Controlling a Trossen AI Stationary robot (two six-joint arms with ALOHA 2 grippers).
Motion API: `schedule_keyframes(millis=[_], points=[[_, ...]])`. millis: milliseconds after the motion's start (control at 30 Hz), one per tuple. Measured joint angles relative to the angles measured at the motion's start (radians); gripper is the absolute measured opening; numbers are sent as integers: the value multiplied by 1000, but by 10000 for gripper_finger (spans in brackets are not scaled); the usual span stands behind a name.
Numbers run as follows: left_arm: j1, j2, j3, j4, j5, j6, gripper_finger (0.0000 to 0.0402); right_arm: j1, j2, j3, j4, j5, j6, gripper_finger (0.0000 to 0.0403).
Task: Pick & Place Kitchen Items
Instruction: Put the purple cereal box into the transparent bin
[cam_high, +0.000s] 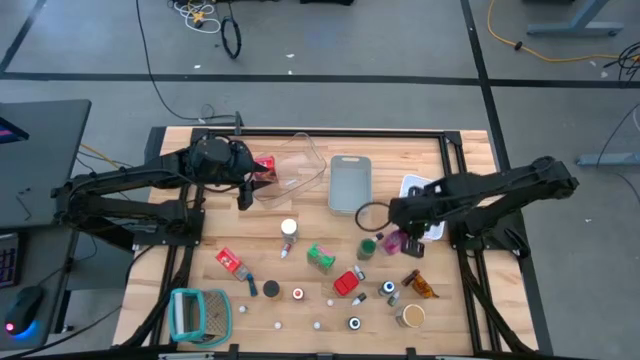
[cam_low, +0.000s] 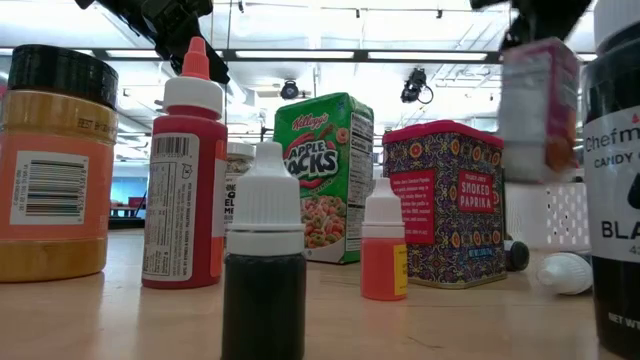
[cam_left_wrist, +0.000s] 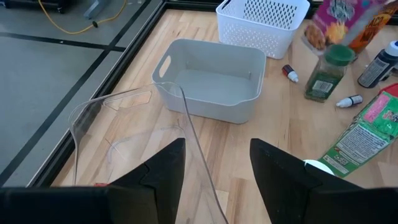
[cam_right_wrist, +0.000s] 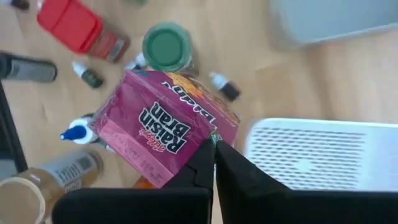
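My right gripper (cam_right_wrist: 214, 144) is shut on a small magenta Raisin Bran box (cam_right_wrist: 158, 127), above the table's right middle (cam_high: 398, 234). In the low view the box (cam_low: 540, 110) hangs blurred above the tabletop. Below it stand a green-capped jar (cam_right_wrist: 166, 45) and small dropper bottles. More kitchen items lie along the near half: a red packet (cam_high: 229, 261), a green packet (cam_high: 320, 258), a red-lidded tin (cam_high: 347, 283) and a brown jar (cam_high: 410, 316). My left gripper (cam_left_wrist: 217, 162) is open over the clear bin (cam_left_wrist: 186, 137), at the far left (cam_high: 243, 195), touching nothing. My right gripper pinches the Raisin Bran box by the edge of its magenta printed face (cam_right_wrist: 202, 134), near a corner, between its two fingers. The fingers come from above, pointing steeply down. The box hangs tilted below them, lifted clear of the table.
A grey bin (cam_high: 350, 183) sits at the far middle, a white perforated basket (cam_high: 420, 190) right of it beside my right arm, and the clear bin (cam_high: 295, 165) left of it. A teal-and-white ribbed holder (cam_high: 198, 313) stands at the near left.
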Motion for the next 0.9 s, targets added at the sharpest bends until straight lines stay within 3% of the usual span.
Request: schedule_keyframes(millis=[133, 233, 333, 467, 567, 633, 900], points=[[0, 0, 0, 0, 0, 0, 189, -31, -1, 124, -29, 51, -42, 5], [0, 0, 0, 2, 0, 1, 189, -51, -2, 184, 36, 189, -123, 5], [0, 0, 0, 9, 0, 0, 189, -74, -2, 194, 236, 348, -223, 5], [0, 0, 0, 13, 0, 0, 189, -101, 20, 152, 662, 475, -399, 5], [0, 0, 0, 19, 0, 0, 189, -134, 67, 120, 929, 465, -531, 5], [0, 0, 0, 26, 0, -5, 189, -165, 110, 122, 999, 401, -572, 5], [0, 0, 0, 27, 0, -26, 189, -361, 349, 297, 816, 317, -499, 2]])
